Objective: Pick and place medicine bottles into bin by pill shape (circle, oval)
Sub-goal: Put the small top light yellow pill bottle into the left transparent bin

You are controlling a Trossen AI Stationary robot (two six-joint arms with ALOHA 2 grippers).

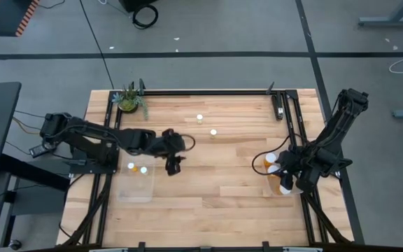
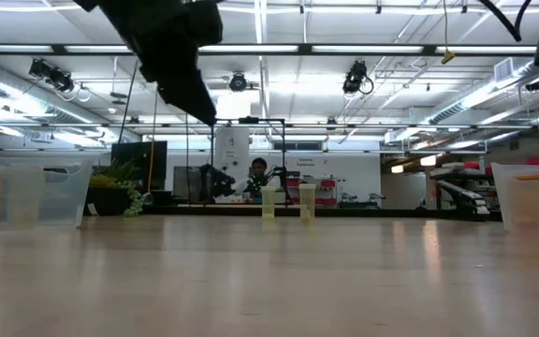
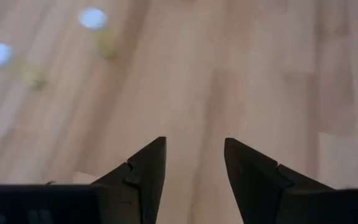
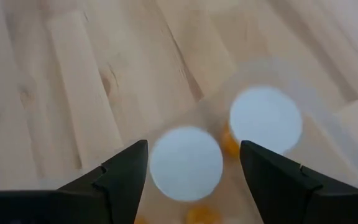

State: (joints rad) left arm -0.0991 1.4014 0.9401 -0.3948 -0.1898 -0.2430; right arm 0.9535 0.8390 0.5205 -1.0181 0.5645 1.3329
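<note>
While both hover empty, left fingers (image 3: 194,168) and right fingers (image 4: 194,171) gape.

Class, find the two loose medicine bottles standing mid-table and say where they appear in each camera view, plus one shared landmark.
High view: two loose bottles stand at upper centre, apart.
Low view: the pair stands upright at centre, far back.
Left wrist view: both sit blurred in the upper left, beyond the open left hand.
Right wrist view: not in it.
Shared landmark: the potted plant, also in the low view.
</note>
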